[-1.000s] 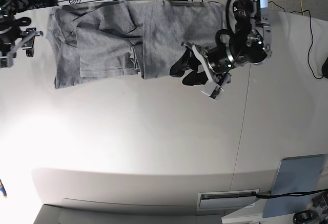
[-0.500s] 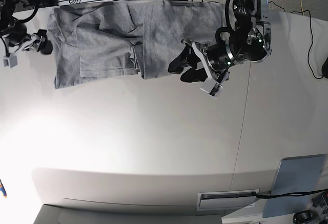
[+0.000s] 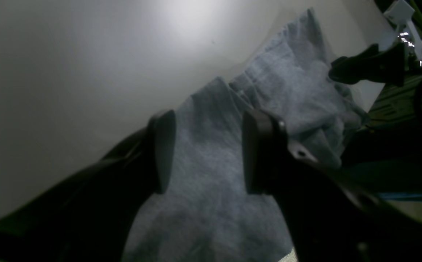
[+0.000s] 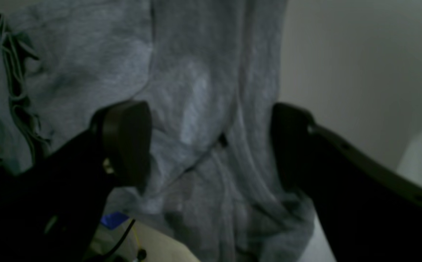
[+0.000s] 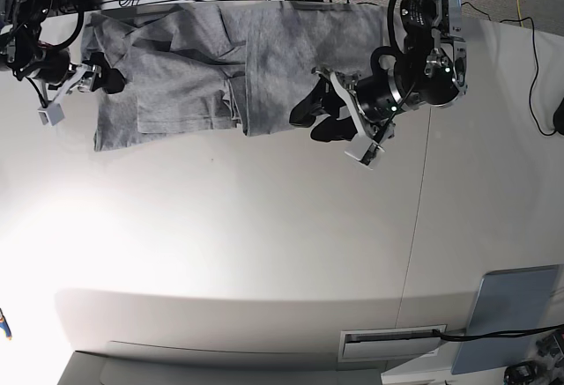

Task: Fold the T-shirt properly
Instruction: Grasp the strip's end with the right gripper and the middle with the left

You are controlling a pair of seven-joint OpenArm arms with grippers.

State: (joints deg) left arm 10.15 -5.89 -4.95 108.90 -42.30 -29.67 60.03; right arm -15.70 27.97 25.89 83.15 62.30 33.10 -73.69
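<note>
T-shirt (image 5: 211, 59) lay rumpled, partly folded, along the worktop's (image 5: 264, 244) far edge. My left gripper (image 5: 319, 119) and right gripper (image 5: 99, 77) hung over it, jaws open, holding nothing.

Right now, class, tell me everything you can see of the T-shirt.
The T-shirt is heather-grey, soft knit cotton by its look, lying rumpled and partly folded along the table's far edge. Overlapping layers form a thick fold near its middle. No lettering shows. The left gripper hovers open at one end, its jaws framing the cloth without pinching it. The right gripper stands wide open over the other end, by a dark-seamed edge. Neither holds it.
</note>
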